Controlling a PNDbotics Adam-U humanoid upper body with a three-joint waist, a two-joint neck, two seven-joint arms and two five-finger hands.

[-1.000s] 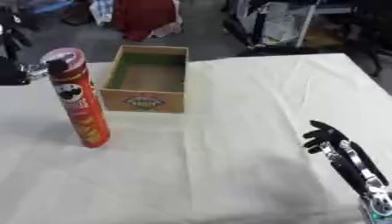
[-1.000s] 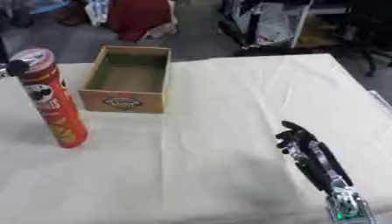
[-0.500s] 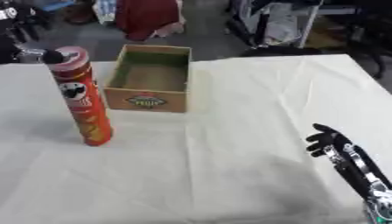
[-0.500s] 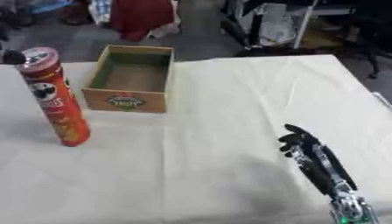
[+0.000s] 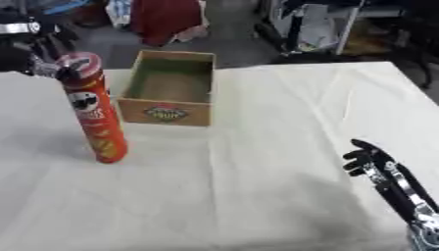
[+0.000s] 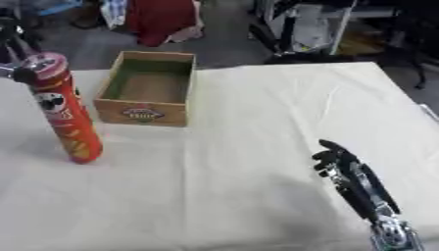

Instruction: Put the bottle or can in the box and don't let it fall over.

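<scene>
Left hand [image 5: 38,59] at the red can's [image 5: 94,110] top — box [image 5: 169,88] beside it

The left hand [image 5: 26,54] is blurred and partly cut off by the left edge, so its hold on the can [image 5: 92,109] top cannot be told. The right hand [image 6: 343,164] runs out past the bottom edge.

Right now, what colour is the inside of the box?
Green on the inner walls of the box, brownish on its floor; it shows best in the left eye view.
</scene>
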